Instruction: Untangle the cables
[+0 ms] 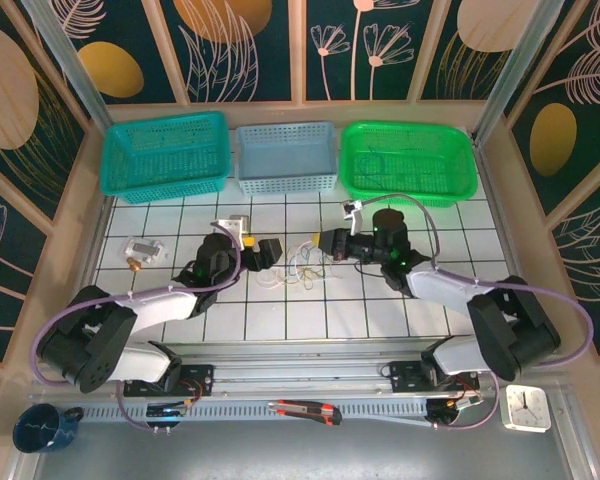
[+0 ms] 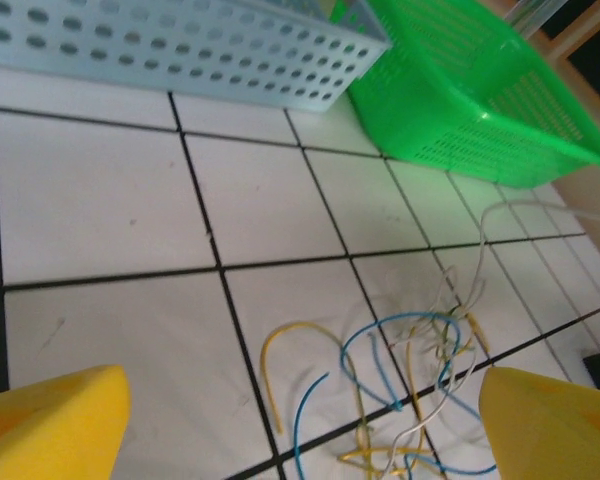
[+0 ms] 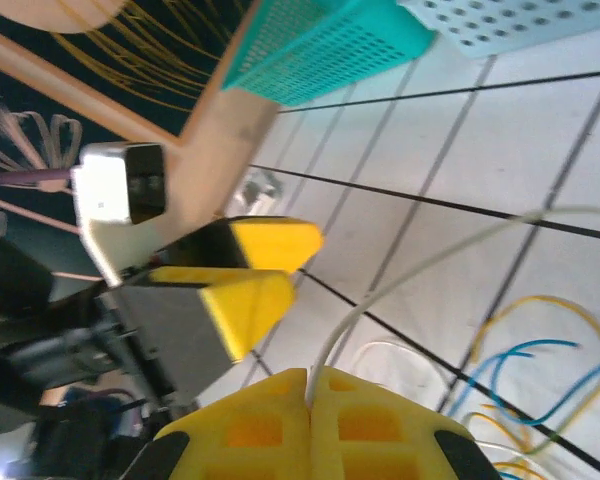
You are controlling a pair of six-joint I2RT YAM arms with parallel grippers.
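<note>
Right wrist: R gripper (image 3: pixel 308 385) pinches white cable (image 3: pixel 528 216); L gripper (image 3: pixel 305 262) agape.

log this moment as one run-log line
task: untangle cables | left gripper: open, facing tangled bundle of thin yellow, blue and white wires | right gripper: shut on thin white wire

No text, brand, number or sign can be read. The clock (image 1: pixel 526 408) at the near right corner has dial markings too small to make out. The small white box (image 1: pixel 145 248) on the left tiles has surface detail too small to tell.
</note>
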